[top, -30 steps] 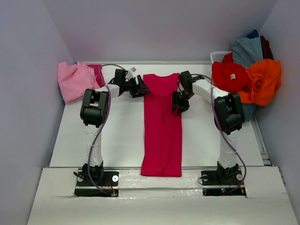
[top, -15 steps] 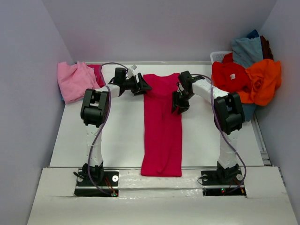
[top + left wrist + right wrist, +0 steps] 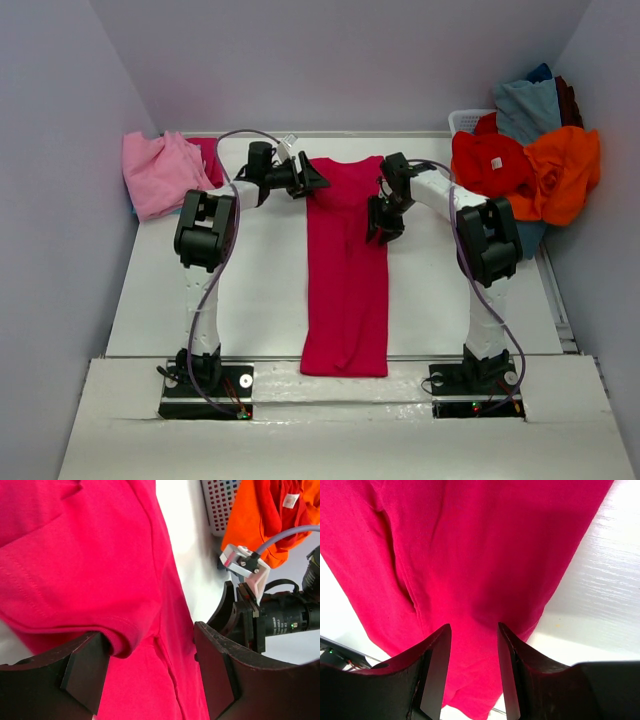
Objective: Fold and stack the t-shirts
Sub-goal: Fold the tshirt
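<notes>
A crimson t-shirt (image 3: pixel 346 270) lies in the middle of the table (image 3: pixel 260 290), folded into a long narrow strip. It runs from near the far edge down to the near edge, with its collar end farthest from the arm bases.

The left gripper (image 3: pixel 312 180) sits at the strip's far-left corner. In the left wrist view its jaws stand wide apart, and a folded sleeve hem of the crimson t-shirt (image 3: pixel 90 580) lies in the gap without being pinched. The right gripper (image 3: pixel 382 228) is over the strip's right edge, closer to the far end. In the right wrist view its fingers (image 3: pixel 436 670) are parted with a narrow gap, and the crimson cloth (image 3: pixel 470 555) shows beneath and between them, not clamped.

A light pink t-shirt (image 3: pixel 158 172) is bunched at the far-left corner. At the far-right corner a heap spills over a white basket (image 3: pixel 465 120): a red t-shirt (image 3: pixel 485 170), an orange t-shirt (image 3: pixel 562 170) and, on top, a grey-blue t-shirt (image 3: pixel 525 105).

The red t-shirt carries a small white tag (image 3: pixel 495 164). A white label (image 3: pixel 290 500) also shows among the orange and red cloth in the left wrist view. The print on both is too small to read.
</notes>
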You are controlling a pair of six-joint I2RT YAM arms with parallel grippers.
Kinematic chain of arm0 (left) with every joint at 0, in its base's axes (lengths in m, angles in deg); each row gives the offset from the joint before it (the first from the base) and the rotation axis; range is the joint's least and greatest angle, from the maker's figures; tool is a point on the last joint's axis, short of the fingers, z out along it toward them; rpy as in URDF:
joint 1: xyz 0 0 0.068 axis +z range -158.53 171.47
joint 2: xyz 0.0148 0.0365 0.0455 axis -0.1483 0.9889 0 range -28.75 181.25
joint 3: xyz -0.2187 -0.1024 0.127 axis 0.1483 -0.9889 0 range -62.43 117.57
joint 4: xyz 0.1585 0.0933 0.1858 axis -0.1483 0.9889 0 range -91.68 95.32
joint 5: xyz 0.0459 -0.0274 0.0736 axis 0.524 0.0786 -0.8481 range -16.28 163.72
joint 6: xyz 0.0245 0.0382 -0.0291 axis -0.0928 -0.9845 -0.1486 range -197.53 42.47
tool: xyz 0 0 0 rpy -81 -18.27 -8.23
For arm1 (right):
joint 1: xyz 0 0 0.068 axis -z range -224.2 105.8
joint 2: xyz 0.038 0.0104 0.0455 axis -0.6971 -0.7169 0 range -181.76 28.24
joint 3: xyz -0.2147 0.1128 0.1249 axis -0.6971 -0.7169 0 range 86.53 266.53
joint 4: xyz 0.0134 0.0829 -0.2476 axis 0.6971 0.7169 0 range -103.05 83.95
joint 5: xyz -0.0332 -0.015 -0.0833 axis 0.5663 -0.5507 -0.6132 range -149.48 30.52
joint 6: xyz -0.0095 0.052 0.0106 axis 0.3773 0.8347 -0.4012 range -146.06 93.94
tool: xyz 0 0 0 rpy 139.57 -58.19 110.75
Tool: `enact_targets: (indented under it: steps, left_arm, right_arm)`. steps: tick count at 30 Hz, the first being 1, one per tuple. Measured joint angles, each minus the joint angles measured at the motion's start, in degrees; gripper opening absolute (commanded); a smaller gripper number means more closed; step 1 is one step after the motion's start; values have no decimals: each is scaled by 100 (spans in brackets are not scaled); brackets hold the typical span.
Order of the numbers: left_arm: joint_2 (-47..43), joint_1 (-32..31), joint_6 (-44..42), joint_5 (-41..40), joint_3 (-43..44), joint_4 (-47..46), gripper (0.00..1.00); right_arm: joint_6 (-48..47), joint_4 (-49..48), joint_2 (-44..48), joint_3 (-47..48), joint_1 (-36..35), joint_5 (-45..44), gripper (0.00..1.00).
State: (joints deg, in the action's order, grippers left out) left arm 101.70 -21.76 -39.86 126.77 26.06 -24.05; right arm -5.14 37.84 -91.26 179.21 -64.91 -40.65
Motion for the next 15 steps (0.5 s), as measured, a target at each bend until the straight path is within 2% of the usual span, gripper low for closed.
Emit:
enact_targets:
  steps: [9, 15]
  left_arm:
    - [-2, -133, -46, 31, -356, 17, 71]
    - [-337, -131, -168, -50, -1082, 188, 71]
  right_arm:
    - [7, -48, 0, -199, 0, 2, 47]
    - [28, -111, 0, -264, 0, 7, 47]
